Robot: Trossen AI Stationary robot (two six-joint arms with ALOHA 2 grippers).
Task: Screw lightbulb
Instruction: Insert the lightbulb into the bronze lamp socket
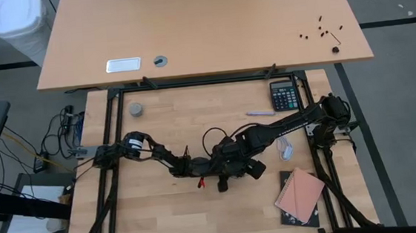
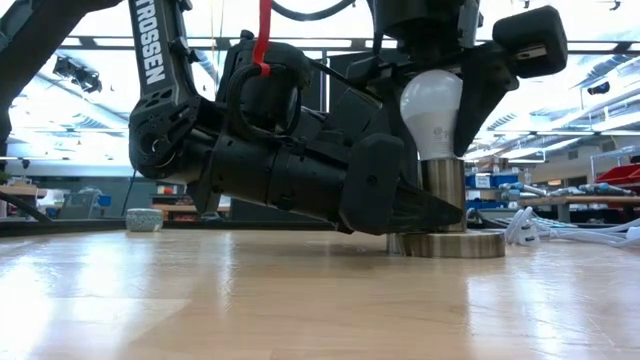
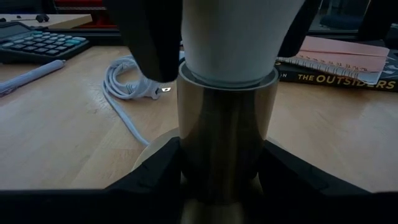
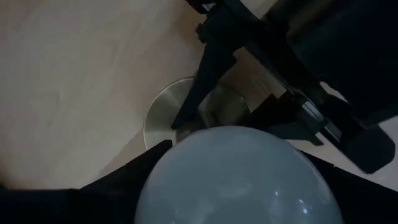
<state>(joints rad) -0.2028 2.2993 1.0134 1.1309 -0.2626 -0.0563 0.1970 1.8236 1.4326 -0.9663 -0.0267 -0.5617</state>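
The white lightbulb (image 2: pixel 432 108) stands upright with its screw end down in a brushed-metal socket tube (image 2: pixel 443 190), which rises from a round silvery disc base (image 2: pixel 447 244) on the wooden table. My left gripper (image 3: pixel 227 186) lies level and low and is shut on the socket tube. My right gripper (image 4: pixel 230 180) comes down from above and is shut on the bulb. In the high view both grippers (image 1: pixel 197 166) (image 1: pixel 227 168) meet at the table's middle and hide the lamp. My left gripper pinches the socket tube's lower part (image 3: pixel 186 155) between its two fingers (image 3: pixel 155 177), coming in level from the table's left. The tube stands upright on its disc base, which rests on the table. My right gripper holds the bulb's round glass body (image 2: pixel 458 100), one finger (image 2: pixel 492 85) on either side, from above and pointing steeply down. The bulb stands upright, its lower end (image 3: pixel 227 74) sitting in the socket's mouth.
The lamp's white cord (image 3: pixel 124 93) lies coiled toward the right. A calculator (image 1: pixel 284 94) and a pen (image 1: pixel 260 113) lie at the far right, books (image 1: pixel 300 196) at the near right, and a small grey cap (image 1: pixel 136 109) at the far left.
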